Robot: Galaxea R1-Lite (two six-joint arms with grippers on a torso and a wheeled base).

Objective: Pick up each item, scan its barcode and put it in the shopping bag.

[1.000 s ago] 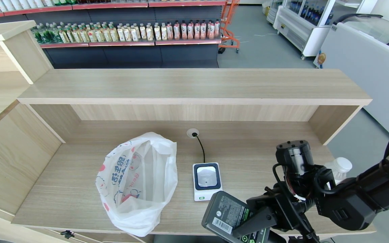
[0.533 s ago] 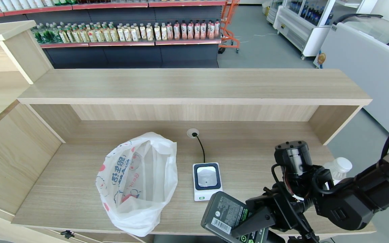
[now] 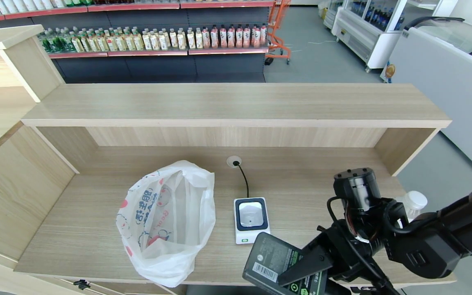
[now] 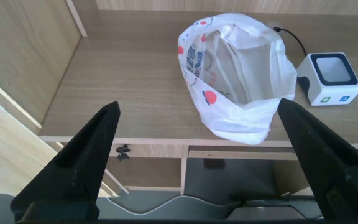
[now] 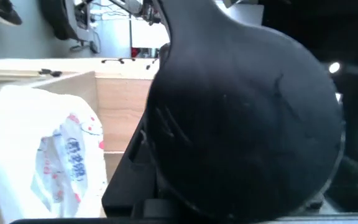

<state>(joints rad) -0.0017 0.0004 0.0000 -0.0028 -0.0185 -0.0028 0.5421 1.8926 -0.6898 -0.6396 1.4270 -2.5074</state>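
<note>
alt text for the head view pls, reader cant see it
The right gripper holds a dark package, barcode label showing, over the near edge of a wooden counter, just short of a white scanner. An open white shopping bag sits to the left of the scanner.

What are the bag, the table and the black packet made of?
Shopping bag: thin white plastic, half see-through, crinkled and sagging. Counter: pale wood with a matte finish, maybe laminate; grain lines show. Black packet: probably smooth, hard plastic, though that is hard to tell.
</note>
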